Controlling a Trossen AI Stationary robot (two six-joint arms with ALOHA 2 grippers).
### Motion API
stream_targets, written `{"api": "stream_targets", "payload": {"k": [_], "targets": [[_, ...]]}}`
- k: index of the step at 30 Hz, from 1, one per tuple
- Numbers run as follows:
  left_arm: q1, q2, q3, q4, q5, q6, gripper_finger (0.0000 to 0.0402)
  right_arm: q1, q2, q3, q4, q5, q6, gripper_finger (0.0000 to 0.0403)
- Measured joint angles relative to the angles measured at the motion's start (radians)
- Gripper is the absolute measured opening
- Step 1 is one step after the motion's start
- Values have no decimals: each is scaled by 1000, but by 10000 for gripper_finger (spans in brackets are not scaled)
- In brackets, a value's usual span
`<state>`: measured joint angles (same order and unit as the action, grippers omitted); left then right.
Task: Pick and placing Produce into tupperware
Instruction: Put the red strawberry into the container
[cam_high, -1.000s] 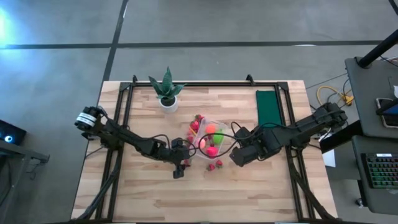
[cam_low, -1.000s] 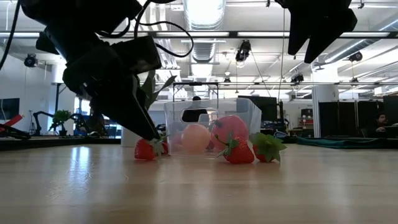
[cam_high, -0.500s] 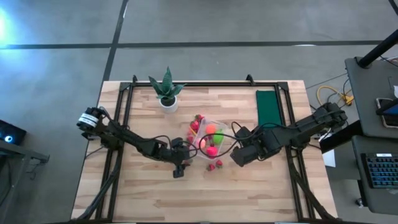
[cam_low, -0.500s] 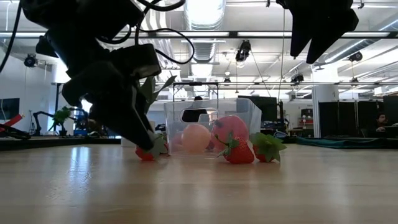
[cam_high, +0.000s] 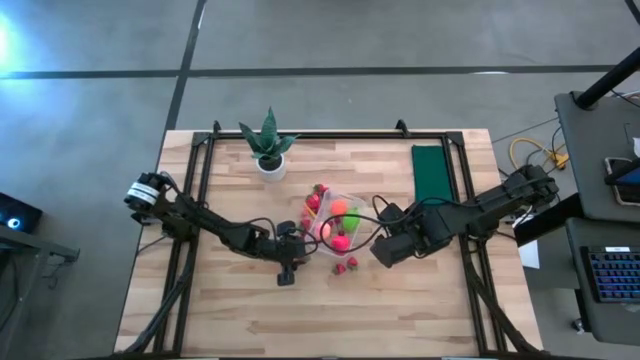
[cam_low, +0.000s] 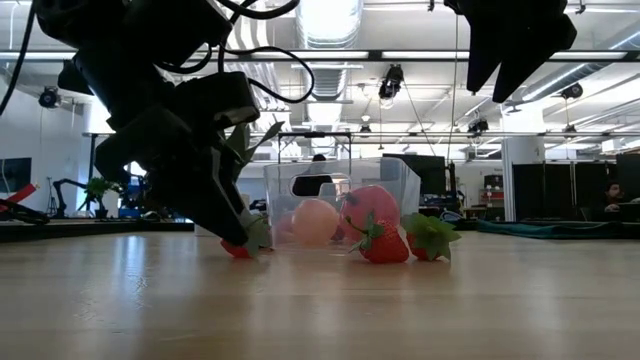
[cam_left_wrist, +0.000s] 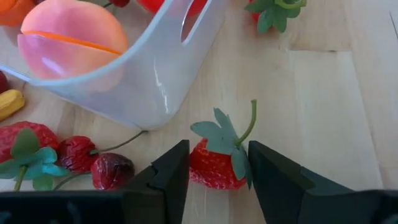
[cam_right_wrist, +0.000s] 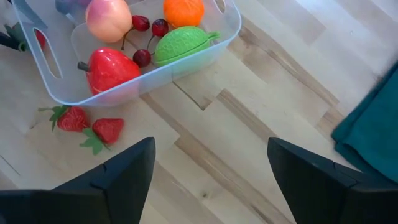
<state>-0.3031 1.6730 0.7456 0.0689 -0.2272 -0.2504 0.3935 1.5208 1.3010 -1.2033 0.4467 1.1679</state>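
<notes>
Your left end effector (cam_left_wrist: 214, 171) is down on the table (cam_high: 230, 310) at the near left corner of the tupperware (cam_high: 338, 222). Its fingers (cam_left_wrist: 171, 171) have narrowed onto a strawberry (cam_left_wrist: 214, 167) and touch it on both sides, stem pointing away from the wrist. In my judgement this is a grasp made low so the berry can be lifted over the tub wall.

Just right of it, two more strawberries (cam_right_wrist: 93, 124) lie loose on the table beside the near wall of the tub, awaiting pick-up. More red pieces (cam_left_wrist: 59, 162) lie outside the tub's left wall.

Your right end effector (cam_right_wrist: 208, 168) hangs above the table right of the tub, jaws wide and empty, likely waiting its turn.

Inside the tub sit a peach (cam_right_wrist: 107, 18), cherries (cam_right_wrist: 149, 28), an orange piece (cam_right_wrist: 183, 11), a green piece (cam_right_wrist: 180, 43) and a red piece (cam_right_wrist: 106, 71).

Farther off stand a green cloth (cam_high: 430, 172) and a potted plant (cam_high: 268, 145).

No labels or writing can be read.
</notes>
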Motion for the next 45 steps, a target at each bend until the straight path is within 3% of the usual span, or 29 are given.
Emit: {"api": "stream_targets", "payload": {"k": [9,15,20,23,27,29,33,37,45], "targets": [[0,-42,9,-53,10,-2,137,0,0,0,-3,0,10,301],[-2,-213,80,-226,19,14,136,0,0,0,-7,-1,11,301],[8,-335,93,-218,-62,189,136,0,-1,0,-14,-4,11,298],[73,-330,91,-179,-41,228,136,-1,-1,0,-15,-4,11,299],[170,-242,91,-64,143,229,137,-1,-1,0,-20,-2,32,302],[189,-188,105,-17,181,231,137,-1,-2,0,-36,-1,59,304],[199,-107,160,-53,184,178,144,4,-2,0,-77,-7,117,313],[199,-63,175,-87,189,116,176,15,-3,0,-92,-9,141,324],[196,-126,179,-142,170,43,260,21,-4,0,-98,-12,106,336]]}}
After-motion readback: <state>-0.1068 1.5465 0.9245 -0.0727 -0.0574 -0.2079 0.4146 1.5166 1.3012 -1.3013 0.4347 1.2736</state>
